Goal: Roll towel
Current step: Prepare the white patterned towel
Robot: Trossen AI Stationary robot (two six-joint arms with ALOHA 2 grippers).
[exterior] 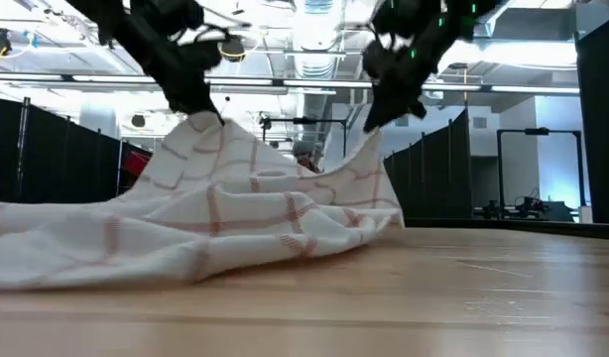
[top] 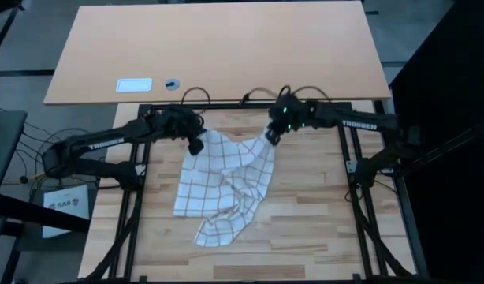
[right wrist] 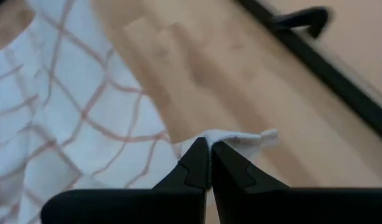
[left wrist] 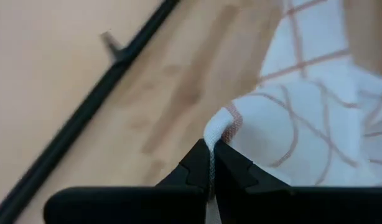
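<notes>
On the wooden table (top: 305, 237), rumpled white checked towel (top: 226, 185), far corners lifted, pinched by left gripper (left wrist: 211, 163) and right gripper (right wrist: 209, 157)

We see lab or industrial test hall: black curtain partitions (exterior: 433, 178), exposed ceiling ducts and strip lights (exterior: 314, 59), black metal frame (top: 360, 197) around wooden bench (top: 305, 229), loose floor cables (top: 37, 170).

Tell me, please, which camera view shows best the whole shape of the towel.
The high view: the towel shows whole there, crumpled, with the left gripper and right gripper holding two corners. The low view shows it side-on, cut off. Each wrist view shows only a pinched corner.
</notes>
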